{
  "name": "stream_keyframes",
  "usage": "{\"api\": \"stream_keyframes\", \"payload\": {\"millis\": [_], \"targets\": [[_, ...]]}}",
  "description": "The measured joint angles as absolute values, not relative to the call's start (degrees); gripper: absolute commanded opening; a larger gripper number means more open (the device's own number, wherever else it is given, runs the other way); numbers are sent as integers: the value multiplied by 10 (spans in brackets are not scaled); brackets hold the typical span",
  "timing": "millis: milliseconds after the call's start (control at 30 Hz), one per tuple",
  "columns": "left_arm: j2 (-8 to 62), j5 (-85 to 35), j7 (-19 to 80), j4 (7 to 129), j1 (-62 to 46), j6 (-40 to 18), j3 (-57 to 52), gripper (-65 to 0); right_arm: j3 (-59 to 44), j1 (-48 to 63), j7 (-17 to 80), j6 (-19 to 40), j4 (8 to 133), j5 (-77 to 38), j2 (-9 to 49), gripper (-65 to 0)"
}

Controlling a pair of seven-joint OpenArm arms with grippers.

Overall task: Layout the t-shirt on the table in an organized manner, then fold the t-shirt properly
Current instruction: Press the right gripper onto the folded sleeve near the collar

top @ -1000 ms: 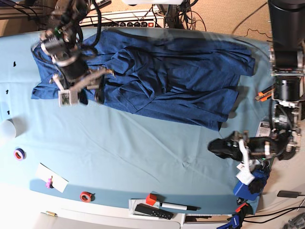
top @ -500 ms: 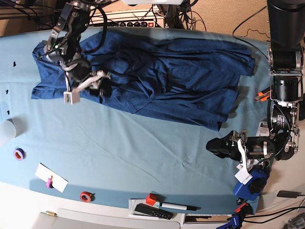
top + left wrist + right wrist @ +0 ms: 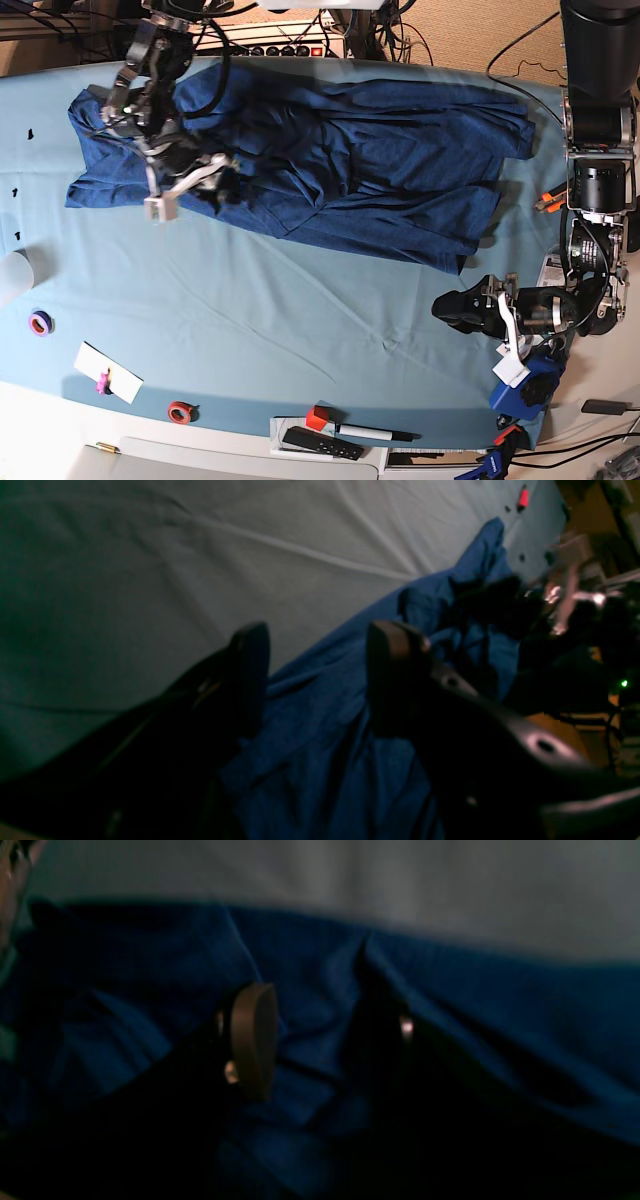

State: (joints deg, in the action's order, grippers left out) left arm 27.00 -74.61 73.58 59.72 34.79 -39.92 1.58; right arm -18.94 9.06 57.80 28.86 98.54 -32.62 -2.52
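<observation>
Right gripper point(image 3: 200, 185) spread empty over the t-shirt point(image 3: 350, 160); left gripper point(image 3: 455, 310) released over bare tablecloth.

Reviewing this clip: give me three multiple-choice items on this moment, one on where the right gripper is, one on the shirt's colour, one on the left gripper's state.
1. Where is the right gripper?
A. above the t-shirt
B. beside the rolls of tape
C. off the table

2. What colour is the t-shirt?
A. red
B. dark blue
C. white

3. How is the left gripper?
A. shut on the shirt
B. shut on a pen
C. open, holding nothing

Key: 1 A, blue fabric fills its wrist view; 2 B, every view shows it; 3 C, its fingers stand apart with nothing between them.
</observation>
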Motion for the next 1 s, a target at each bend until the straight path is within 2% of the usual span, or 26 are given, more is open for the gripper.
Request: {"api": "stream_keyframes", "payload": {"millis": [167, 400, 700, 800, 1000], "targets": [[270, -744, 736, 597, 348, -399, 16, -335, -133, 84, 576, 293, 983, -306, -25, -357], [270, -737, 735, 597, 348, -399, 16, -335, -76, 65, 575, 270, 982, -263, -24, -357], [270, -735, 735, 597, 348, -399, 16, -335, -73, 65, 576, 271, 982, -253, -24, -357], [270, -735, 735, 597, 348, -399, 16, -335, -71, 63, 573, 274, 983, -210, -24, -357], [270, -735, 735, 597, 348, -399, 16, -335, -70, 60, 550, 236, 987, -122, -27, -357]]}}
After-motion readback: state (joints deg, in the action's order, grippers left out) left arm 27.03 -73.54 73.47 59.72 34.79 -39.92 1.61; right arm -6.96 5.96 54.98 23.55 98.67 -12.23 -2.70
